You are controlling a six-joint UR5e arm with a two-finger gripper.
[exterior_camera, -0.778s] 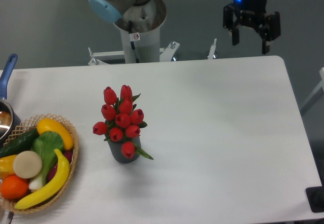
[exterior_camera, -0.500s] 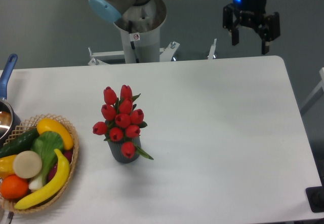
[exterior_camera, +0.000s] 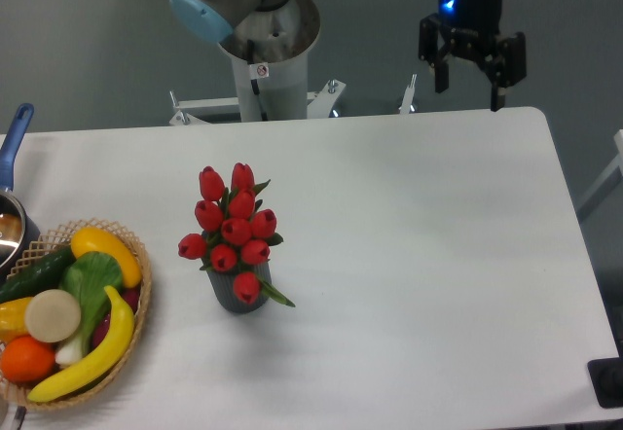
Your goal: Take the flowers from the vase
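Observation:
The flowers (exterior_camera: 231,231), several red tulip buds with green leaves, stand upright in the vase (exterior_camera: 237,296), a small dark grey ribbed pot left of the table's middle. One bud hangs over the vase's front rim. My gripper (exterior_camera: 468,93) hangs high over the table's far right edge, well away from the flowers. Its two black fingers are spread apart with nothing between them.
A wicker basket (exterior_camera: 136,305) with a banana, cucumber, orange and other produce sits at the left front corner. A pot with a blue handle (exterior_camera: 15,138) pokes in at the left edge. The arm's base column (exterior_camera: 265,70) stands behind the table.
The gripper has shifted slightly left. The flowers and vase have not moved.

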